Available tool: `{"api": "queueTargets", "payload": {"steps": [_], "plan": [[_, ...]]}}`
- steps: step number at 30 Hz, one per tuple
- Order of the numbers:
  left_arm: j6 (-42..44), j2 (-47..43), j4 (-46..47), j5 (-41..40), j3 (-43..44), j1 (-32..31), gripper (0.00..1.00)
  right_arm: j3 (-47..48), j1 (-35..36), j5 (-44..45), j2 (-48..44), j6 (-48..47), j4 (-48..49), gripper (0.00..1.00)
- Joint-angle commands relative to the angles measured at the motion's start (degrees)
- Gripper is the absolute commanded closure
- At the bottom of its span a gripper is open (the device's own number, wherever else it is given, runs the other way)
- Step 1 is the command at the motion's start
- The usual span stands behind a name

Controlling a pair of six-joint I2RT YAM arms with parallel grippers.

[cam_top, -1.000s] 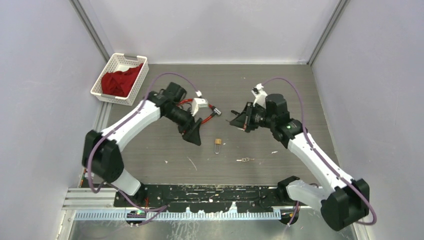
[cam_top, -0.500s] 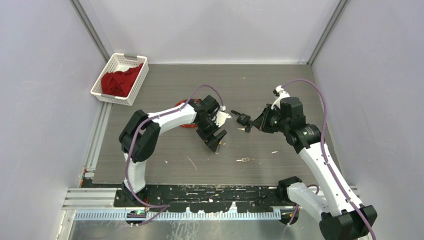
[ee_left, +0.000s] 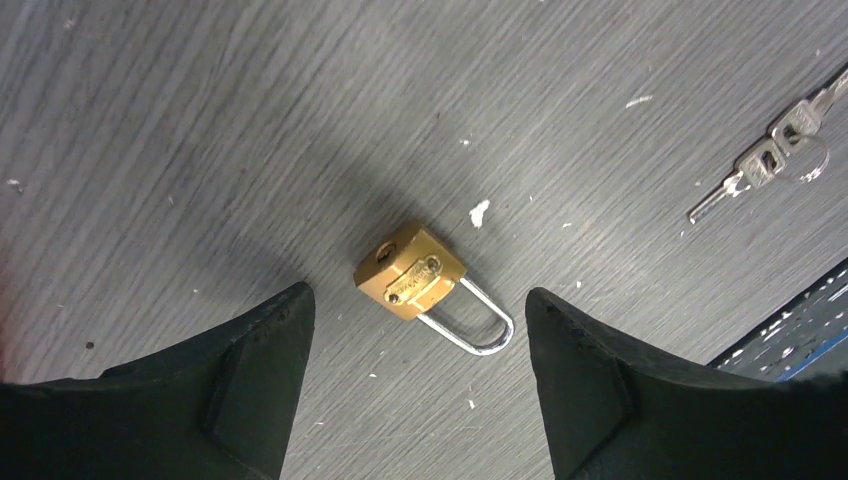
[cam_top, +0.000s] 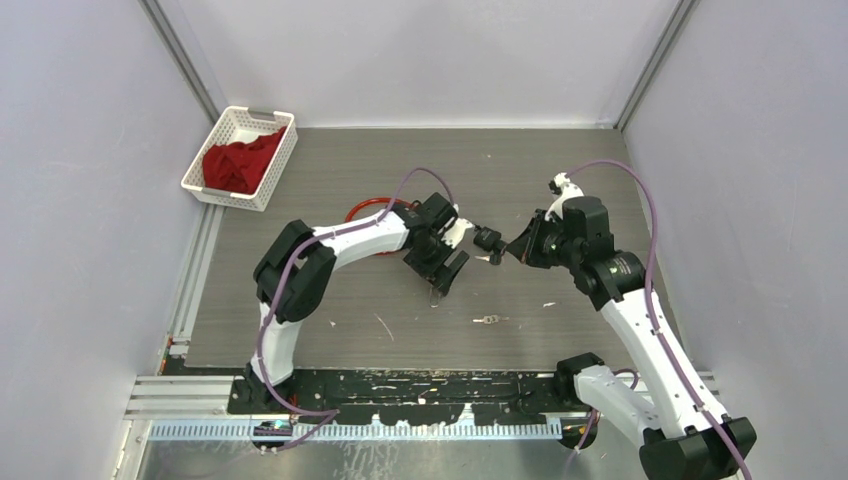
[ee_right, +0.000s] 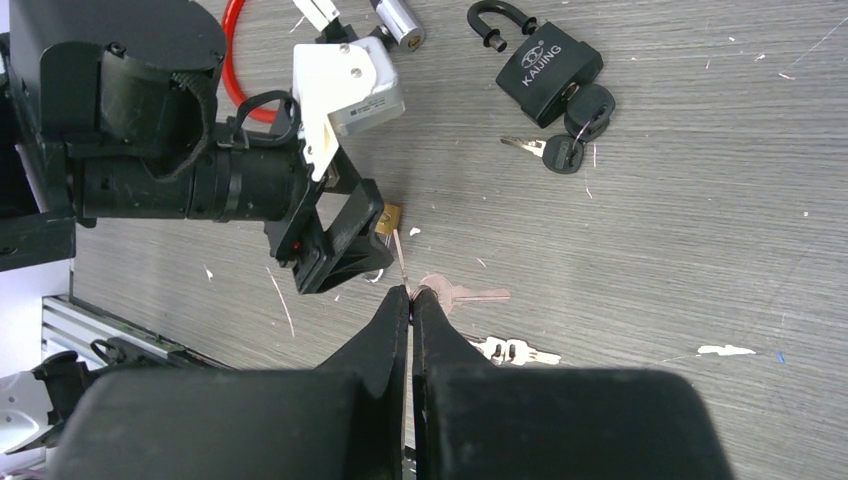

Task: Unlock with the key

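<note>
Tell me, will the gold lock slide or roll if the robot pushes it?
Probably slides, not rolls: the lock lies flat on the table. It looks like brass, so likely heavy for its size. Its shiny loop may be slippery to pinch.

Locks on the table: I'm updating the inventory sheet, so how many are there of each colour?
Brass padlock: 1
Black padlock: 1
Red cable lock: 1
Total: 3
</note>
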Motion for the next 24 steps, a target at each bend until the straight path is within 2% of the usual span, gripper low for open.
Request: {"api": "queueTargets", "payload": {"steps": [1,3,6,11,15,16,20,21,24], "plan": [[-2.0,4.1,2.3,-0.8,1.5,-0.4,0.24,1.2,-0.3,0.2,-1.9,-0.9,1.2,0.99],[-1.7,5.1,2.2,-1.0,2.1,-0.8,0.28,1.1,-0.3,0.4,-2.0,-0.8,1.1,0.99],[0.5,5.4,2.3,-1.7,1.6,-1.1,0.4,1.0,-0.2,0.6,-2.0,-0.8,1.2,0.99],[8.1,1.5,4.1,-5.7,-3.6,-2.7,0.56,1.4,-0.2,0.0,-1.5,-0.9,1.6,0.99],[13.6,-0.8,3.7,-2.9,-6.0,-3.4,0.76,1.4,-0.2,-0.2,-1.0,-0.8,2.1,0.99],[14.9,-0.9,3.1,-2.3,-5.9,-3.5,0.78,1.3,-0.2,-0.3,-1.0,-0.7,2.3,0.99],[18.6,-2.0,0.4,3.0,-5.6,-3.5,0.76,0.8,-0.3,-1.1,-1.2,-0.2,3.0,0.99],[19.0,-2.4,0.0,3.8,-5.4,-3.6,0.72,0.7,-0.3,-1.1,-1.2,-0.1,3.0,0.99],[18.6,-3.8,-0.8,2.4,-4.1,-3.5,0.53,0.5,-0.3,-1.4,-1.5,0.0,3.0,0.99]]}}
